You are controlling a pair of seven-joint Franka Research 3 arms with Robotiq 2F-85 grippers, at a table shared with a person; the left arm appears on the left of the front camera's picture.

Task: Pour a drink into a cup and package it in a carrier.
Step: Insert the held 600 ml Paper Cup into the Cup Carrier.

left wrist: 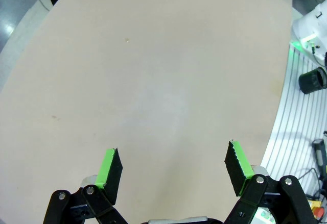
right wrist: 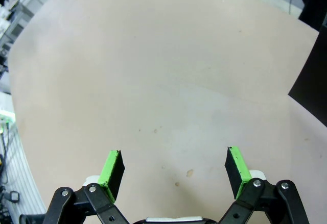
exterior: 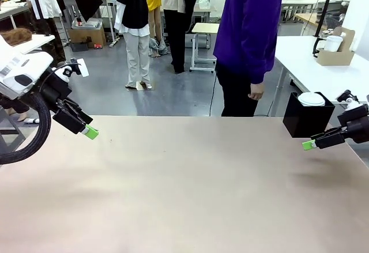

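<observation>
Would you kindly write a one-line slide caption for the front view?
Both arms wait with open left hand and right hand above the beige table; a lidded white cup sits in a black box.

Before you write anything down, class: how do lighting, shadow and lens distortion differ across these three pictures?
Front view: even overhead light, soft faint shadows on the table, sharp throughout. Left wrist view: wide-angle bending curves the table's edge, a pale sheen mid-table, left gripper open. Right wrist view: the same curved edges, flat light with no glare, small specks sharp on the table, right gripper open.
</observation>
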